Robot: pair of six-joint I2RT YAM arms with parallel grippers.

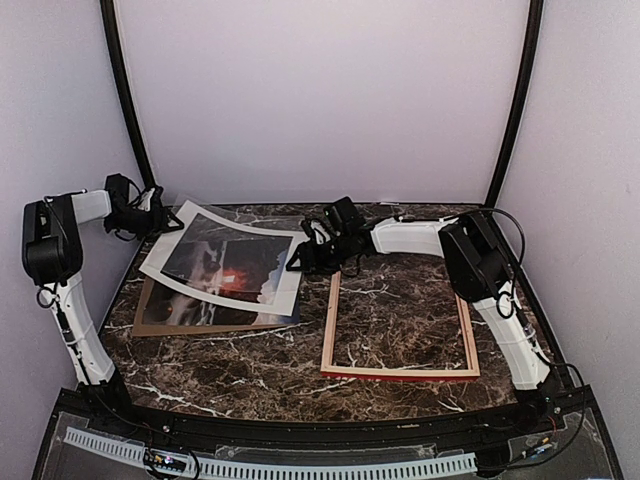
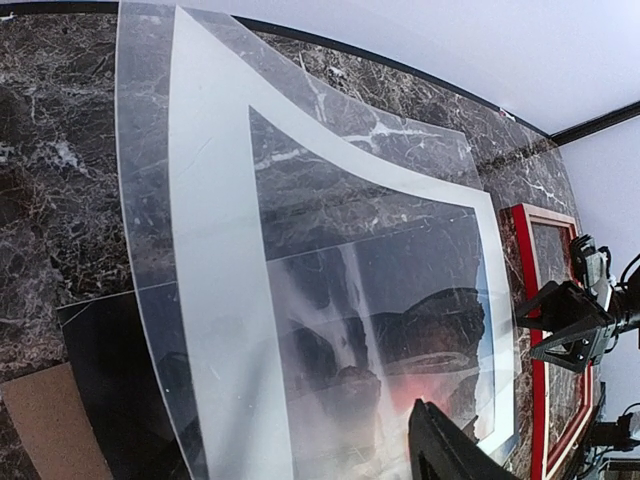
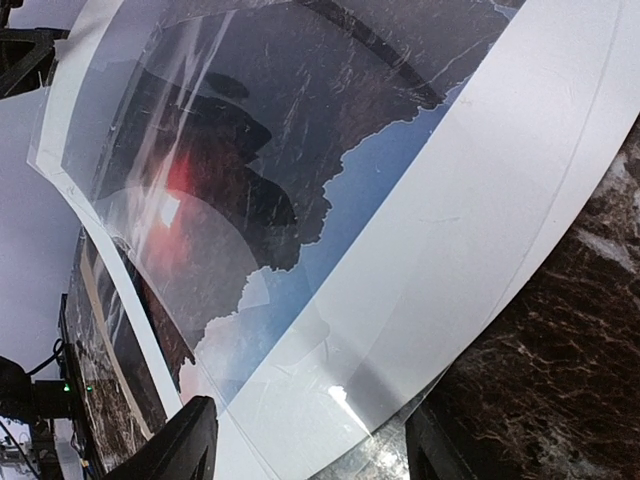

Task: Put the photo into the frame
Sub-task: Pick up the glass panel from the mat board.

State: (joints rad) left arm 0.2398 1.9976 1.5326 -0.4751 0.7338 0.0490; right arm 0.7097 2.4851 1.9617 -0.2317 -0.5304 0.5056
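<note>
tally of what sits on the one marble table [image 1: 240, 365]
two robot arms, the left arm [image 1: 80, 330] and the right arm [image 1: 410, 236]; one red frame [image 1: 400, 372] with four rails; one photo [image 1: 215, 308]; one white mat [image 1: 286, 285] with a single window; one clear pane [image 2: 145, 180]; one brown backing board [image 1: 145, 320]; two black poles [image 1: 125, 110] rising at the back.

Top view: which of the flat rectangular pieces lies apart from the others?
The frame, alone at the right; the white mat, photo and brown cardboard overlap at the left.
</note>
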